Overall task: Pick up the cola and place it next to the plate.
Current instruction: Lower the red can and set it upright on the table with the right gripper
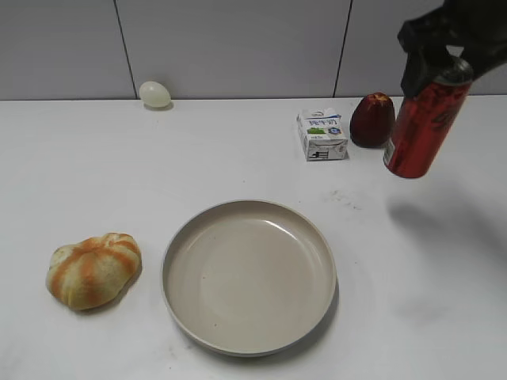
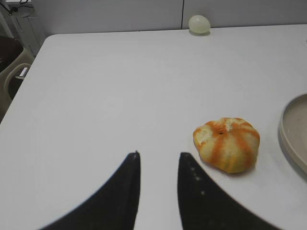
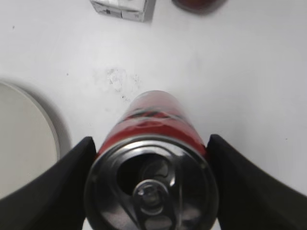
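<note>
I see the milk carton (image 1: 322,134) and dark fruit (image 1: 372,119) behind the plate (image 1: 249,342), a bun (image 1: 93,269) left. My right gripper (image 1: 438,70) clamps the cola (image 1: 424,127), tilted, airborne right of the plate. My left gripper (image 2: 157,160) hangs slightly parted, empty.

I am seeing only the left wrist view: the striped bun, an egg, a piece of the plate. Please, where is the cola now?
Observer: The cola is in the air, tilted, held by the right gripper right of the plate.
Operator: Is the grip secure?
Observer: The right wrist view shows one of the fingers on each side of the can near its top.
Operator: What else stands near it?
Observer: A milk carton and a dark red fruit, behind the plate.
</note>
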